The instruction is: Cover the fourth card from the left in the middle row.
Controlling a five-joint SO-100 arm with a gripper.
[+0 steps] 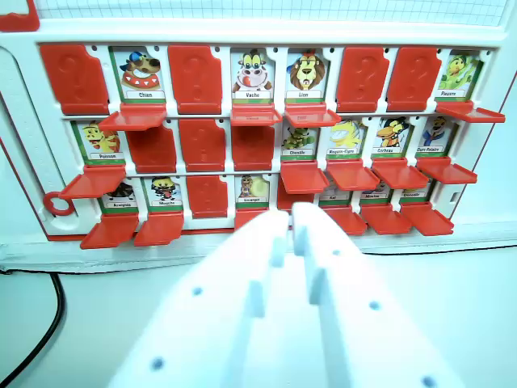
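Note:
A white game board [266, 34] holds three rows of animal cards with red flaps. In the middle row, the fourth slot from the left [252, 147] shows a raised red flap and no picture, like the two slots to its left. The Poisson card [101, 141] at that row's left end and the Chenille card [298, 139] just right of the fourth slot are exposed, with their flaps down. My white gripper [291, 228] fills the lower centre. Its fingers are together with nothing between them, and their tips reach the bottom row below the fourth and fifth slots.
In the top row, Chien [141, 73], Vache [252, 77] and Lion [305, 73] are exposed, and lowered flaps stick out toward me. A black cable [50, 323] curves over the white table at lower left. A red ring [56, 204] sits at the board's left edge.

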